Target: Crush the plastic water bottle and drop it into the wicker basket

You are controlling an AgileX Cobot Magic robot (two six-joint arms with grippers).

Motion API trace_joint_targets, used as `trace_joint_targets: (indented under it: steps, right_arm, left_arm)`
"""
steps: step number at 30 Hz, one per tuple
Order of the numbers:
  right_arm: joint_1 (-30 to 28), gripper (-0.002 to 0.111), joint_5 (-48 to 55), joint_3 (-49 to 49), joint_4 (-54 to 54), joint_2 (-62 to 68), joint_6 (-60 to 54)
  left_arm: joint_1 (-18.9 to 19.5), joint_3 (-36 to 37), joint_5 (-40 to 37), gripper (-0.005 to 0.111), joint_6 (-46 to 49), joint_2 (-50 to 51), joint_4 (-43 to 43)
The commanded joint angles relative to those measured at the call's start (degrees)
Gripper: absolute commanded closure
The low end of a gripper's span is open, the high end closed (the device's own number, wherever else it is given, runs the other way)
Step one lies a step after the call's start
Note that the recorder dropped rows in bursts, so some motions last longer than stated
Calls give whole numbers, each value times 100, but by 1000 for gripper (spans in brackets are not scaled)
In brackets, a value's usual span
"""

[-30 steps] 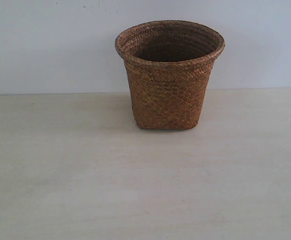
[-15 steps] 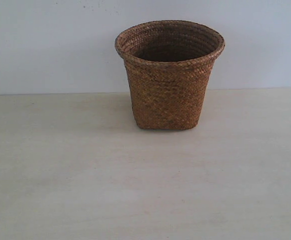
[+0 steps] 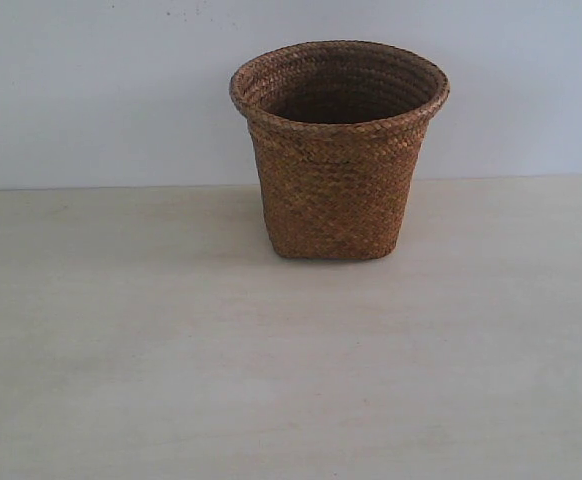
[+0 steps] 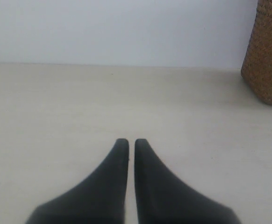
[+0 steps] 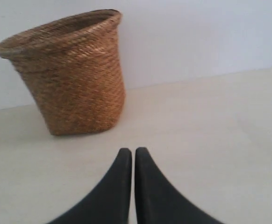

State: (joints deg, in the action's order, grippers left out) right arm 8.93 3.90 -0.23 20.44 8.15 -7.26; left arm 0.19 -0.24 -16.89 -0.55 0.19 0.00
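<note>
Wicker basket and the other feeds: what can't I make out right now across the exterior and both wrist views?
- Inside of the wicker basket: in the exterior view its front wall and rim hide the floor, so its contents are unknown.
- Plastic water bottle: seen in no view.
- Left wrist view: the frame edge cuts the basket down to a slice of wall.
- Left gripper and right gripper: outside the exterior view; only shut fingertips show in the wrist views.

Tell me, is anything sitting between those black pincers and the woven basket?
Nothing visible. Only bare table lies between the left gripper, the right gripper and the wicker basket. Both grippers are shut and empty; no bottle shows in any view.
</note>
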Motion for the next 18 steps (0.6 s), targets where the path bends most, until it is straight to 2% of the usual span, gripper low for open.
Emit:
trace_joint_targets:
  steps: [1, 7, 11, 13, 16, 18]
  right_arm:
    - [-838, 108, 495, 23, -41, -420, 136]
    - [-1308, 108, 1013, 23, -274, -815, 285]
    - [-1308, 108, 1382, 23, -818, -815, 624]
    - [-1297, 108, 1967, 10, -1189, -815, 672]
    - [-1269, 108, 2054, -56, -1256, -815, 726]
    - [-1005, 108, 1988, -45, -1243, -815, 545]
  left_arm:
    - [19, 24, -11, 103, 23, -19, 0]
    - [19, 24, -11, 103, 23, -19, 0]
    - [19, 24, -11, 103, 23, -19, 0]
    - [19, 24, -11, 103, 23, -19, 0]
    - [19, 24, -11, 103, 23, -19, 0]
    - [19, 24, -11, 103, 23, -19, 0]
